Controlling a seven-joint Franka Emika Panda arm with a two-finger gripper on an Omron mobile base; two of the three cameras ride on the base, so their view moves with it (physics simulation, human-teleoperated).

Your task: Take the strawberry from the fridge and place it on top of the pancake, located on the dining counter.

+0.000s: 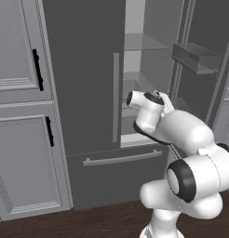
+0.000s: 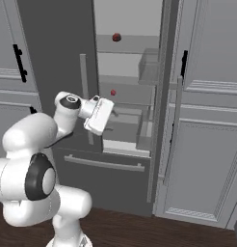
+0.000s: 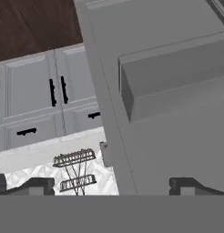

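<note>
My tool is spread wide, holding nothing, at the fridge opening; its right door stands open. Strawberry sits on a glass shelf inside, beyond the tool. Grey cabinets flank the fridge.

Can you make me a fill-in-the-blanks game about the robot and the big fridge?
1. The fridge has its right door swung ____.
2. Two small red things sit on the fridge's glass ____.
3. The cabinets beside the fridge have handles coloured ____.
4. The bar on the fridge's lower drawer runs ____.

Missing words: open; shelves; black; horizontally
</note>
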